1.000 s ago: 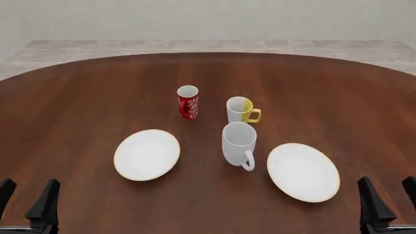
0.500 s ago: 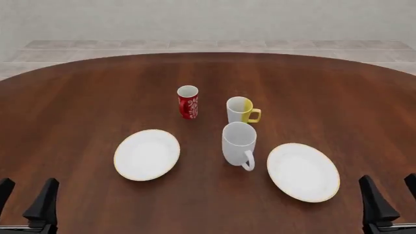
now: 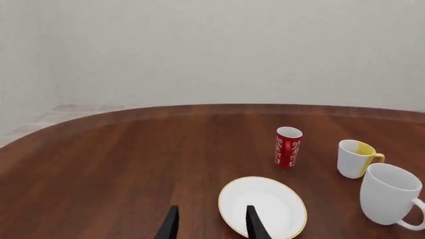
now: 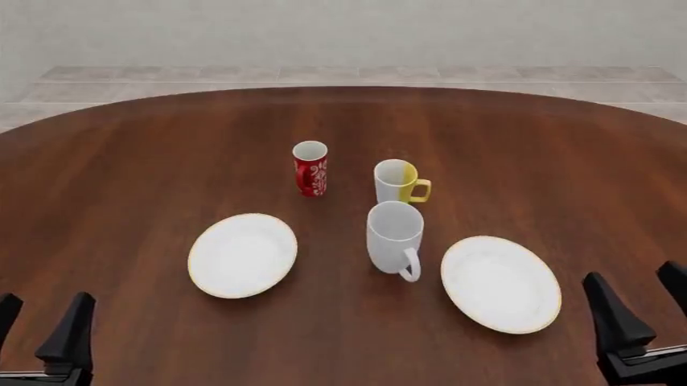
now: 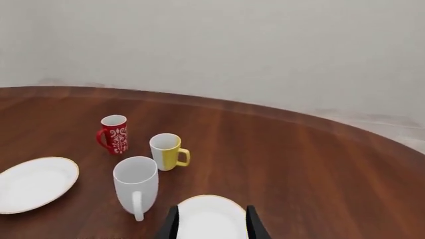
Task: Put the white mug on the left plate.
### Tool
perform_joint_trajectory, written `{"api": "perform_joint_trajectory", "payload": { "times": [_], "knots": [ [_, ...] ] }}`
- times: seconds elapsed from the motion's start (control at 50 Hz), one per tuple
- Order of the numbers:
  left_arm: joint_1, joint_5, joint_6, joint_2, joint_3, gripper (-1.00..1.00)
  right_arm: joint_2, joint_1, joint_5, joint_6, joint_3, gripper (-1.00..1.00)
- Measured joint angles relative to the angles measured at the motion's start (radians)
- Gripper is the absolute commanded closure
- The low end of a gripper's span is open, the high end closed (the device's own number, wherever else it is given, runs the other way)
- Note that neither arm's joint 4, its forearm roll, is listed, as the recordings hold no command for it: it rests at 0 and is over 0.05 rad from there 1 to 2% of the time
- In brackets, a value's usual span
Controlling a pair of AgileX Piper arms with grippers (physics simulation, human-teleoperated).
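Observation:
The white mug (image 4: 394, 236) stands upright at the table's middle, its handle turned toward the near edge; it also shows in the left wrist view (image 3: 388, 199) and the right wrist view (image 5: 136, 186). The left plate (image 4: 243, 255) lies to its left, bare, white with a golden rim. My left gripper (image 4: 41, 326) hovers open at the near left corner, well short of the plate. My right gripper (image 4: 642, 301) is open at the near right, with nothing between its fingers.
A second gold-rimmed plate (image 4: 500, 283) lies right of the white mug. Behind the mug stand a shorter white and yellow mug (image 4: 397, 182) and a red patterned cup (image 4: 310, 169). The brown table's far edge (image 4: 343, 90) curves across the back.
My right gripper has edged slightly forward and to the left. The left gripper has barely shifted, and the mugs and plates have not moved.

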State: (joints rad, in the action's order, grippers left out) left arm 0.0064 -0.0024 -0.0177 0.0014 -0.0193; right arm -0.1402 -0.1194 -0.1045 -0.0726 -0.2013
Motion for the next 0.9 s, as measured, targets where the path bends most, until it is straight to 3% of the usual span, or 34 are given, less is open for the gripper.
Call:
{"api": "perform_joint_trajectory", "payload": {
  "times": [0.3,0.9],
  "knots": [
    [0.0,0.001,-0.008,0.0,-0.004,-1.0,-0.112,-0.051,-0.002,-0.015,-0.069,-1.0],
    [-0.007,0.001,-0.015,0.001,-0.013,-1.0,-0.253,-0.101,-0.096,-0.022,-0.215,-1.0]
  ]
}}
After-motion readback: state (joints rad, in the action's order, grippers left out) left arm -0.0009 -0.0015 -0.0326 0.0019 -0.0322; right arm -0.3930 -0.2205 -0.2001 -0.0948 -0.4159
